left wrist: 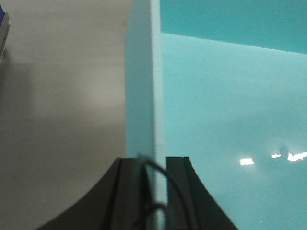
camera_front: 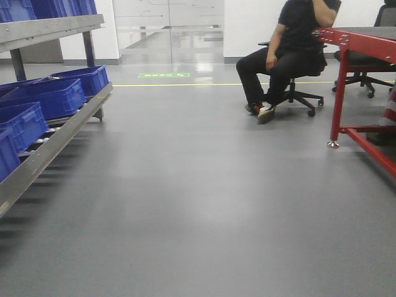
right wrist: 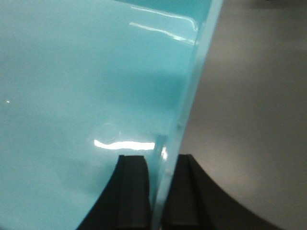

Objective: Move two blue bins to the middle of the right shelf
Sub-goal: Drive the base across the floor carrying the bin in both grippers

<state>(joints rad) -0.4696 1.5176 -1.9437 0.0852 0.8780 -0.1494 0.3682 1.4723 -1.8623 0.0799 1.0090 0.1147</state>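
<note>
The left gripper (left wrist: 156, 165) straddles the thick rim of a pale sky-blue rectangular plastic bin (left wrist: 230, 110), one black finger (left wrist: 129, 191) outside the wall and the other inside, both pressed against it. The right gripper (right wrist: 163, 165) pinches the opposite wall the same way, its dark pads tight on either side of the rim. The bin hangs between the two arms above the smooth grey floor (camera_front: 198, 204), and both wrist cameras look down into its glossy inside. I cannot tell from here whether this is one tub or two nested together.

Ahead, at nine to ten o'clock, a slanted grey metal flow rack (camera_front: 62, 139) carries a row of dark blue ribbed plastic crates (camera_front: 55, 96), with more on the level above. At one o'clock a person in black clothes (camera_front: 297, 43) sits on a black wheeled office chair (camera_front: 303, 96), feet out on the floor. At two to three o'clock stands a red steel-framed table (camera_front: 359, 38), its leg and low crossbar reaching into the open floor. At twelve o'clock, far off, there is a frosted glass door (camera_front: 167, 31), with a green floor sticker (camera_front: 164, 75) and a thin yellow floor line (camera_front: 204, 83) before it. The middle of the floor between rack and table lies open.
</note>
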